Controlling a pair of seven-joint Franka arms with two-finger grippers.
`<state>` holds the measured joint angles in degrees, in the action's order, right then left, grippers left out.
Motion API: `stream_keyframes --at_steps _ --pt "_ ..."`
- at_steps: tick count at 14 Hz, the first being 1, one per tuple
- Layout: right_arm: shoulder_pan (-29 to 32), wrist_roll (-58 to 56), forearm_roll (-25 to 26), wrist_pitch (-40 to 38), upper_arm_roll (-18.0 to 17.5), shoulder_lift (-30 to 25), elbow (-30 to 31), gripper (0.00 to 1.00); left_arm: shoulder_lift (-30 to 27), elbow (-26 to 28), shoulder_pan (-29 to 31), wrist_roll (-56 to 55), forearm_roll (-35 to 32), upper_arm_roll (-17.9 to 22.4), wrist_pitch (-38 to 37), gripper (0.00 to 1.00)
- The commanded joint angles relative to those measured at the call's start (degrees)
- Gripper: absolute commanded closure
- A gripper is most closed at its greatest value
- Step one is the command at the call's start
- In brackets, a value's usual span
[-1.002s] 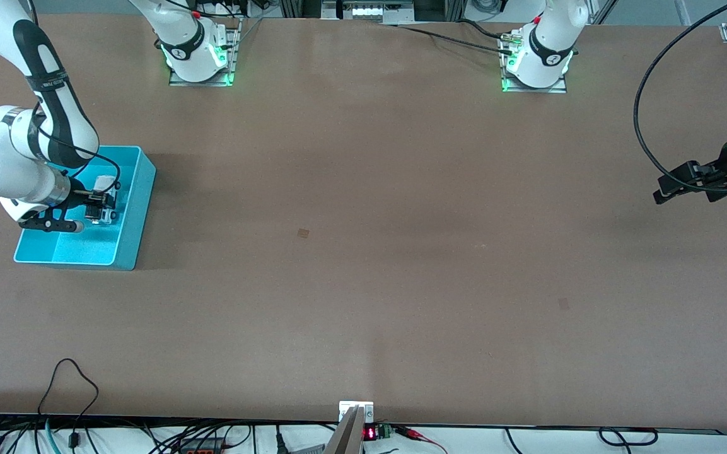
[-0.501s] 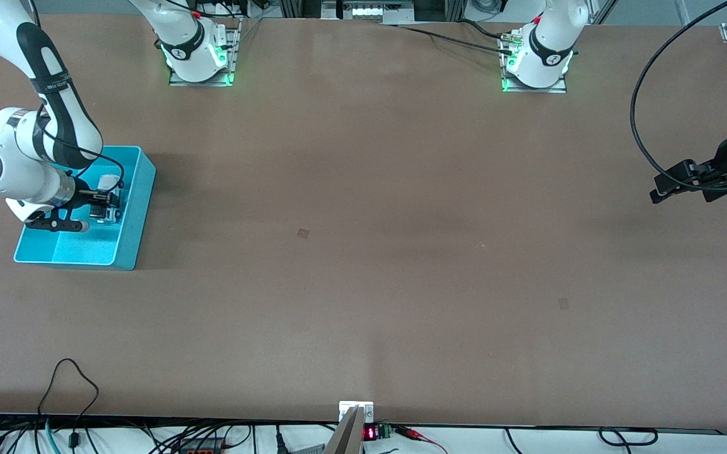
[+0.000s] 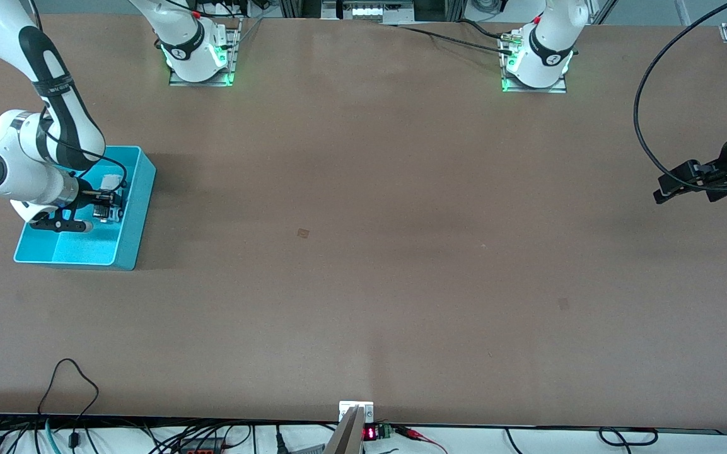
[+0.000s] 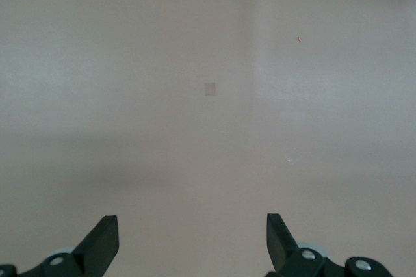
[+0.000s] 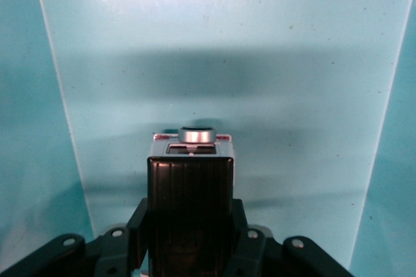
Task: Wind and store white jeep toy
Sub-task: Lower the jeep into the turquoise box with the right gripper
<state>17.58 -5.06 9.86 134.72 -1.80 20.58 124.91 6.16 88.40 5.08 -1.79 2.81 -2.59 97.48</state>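
Note:
The white jeep toy (image 5: 190,179) shows its black ribbed roof and a silver spare wheel in the right wrist view. My right gripper (image 5: 190,217) is shut on the jeep's sides, holding it low over the floor of the turquoise bin (image 5: 227,62). In the front view the right gripper (image 3: 106,205) and the jeep (image 3: 108,214) are over the bin (image 3: 138,208) at the right arm's end of the table. My left gripper (image 3: 663,189) waits open over the left arm's end of the table, and its own view shows nothing between its fingers (image 4: 104,241).
The bin's walls (image 5: 26,127) rise close on both sides of the held jeep. A black cable (image 3: 644,126) loops above the table by the left arm. The brown table (image 3: 363,221) carries only small marks.
The right arm has drawn the jeep a little toward the bin's wall nearer the table's middle. The left gripper has shifted only slightly.

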Motion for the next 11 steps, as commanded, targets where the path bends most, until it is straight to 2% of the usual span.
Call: stream_keyframes --at_steps 1,2,4,11 --pt "0.4 0.1 1.0 0.7 -0.4 -0.4 0.4 0.1 -0.4 -0.6 -2.2 0.0 -0.3 1.0 -0.7 0.0" --pt "0.5 -0.1 1.0 0.6 -0.4 -0.4 0.3 0.05 -0.4 -0.6 -3.7 -0.1 -0.3 2.2 -0.7 0.0" --pt "0.4 -0.5 1.0 0.6 -0.4 -0.4 0.3 0.0 -0.5 -0.6 -6.0 -0.1 -0.3 4.9 -0.8 0.0" --pt "0.4 -0.6 1.0 0.6 -0.4 -0.4 0.2 0.0 -0.5 -1.3 -5.3 0.1 0.0 4.3 -0.7 0.0"
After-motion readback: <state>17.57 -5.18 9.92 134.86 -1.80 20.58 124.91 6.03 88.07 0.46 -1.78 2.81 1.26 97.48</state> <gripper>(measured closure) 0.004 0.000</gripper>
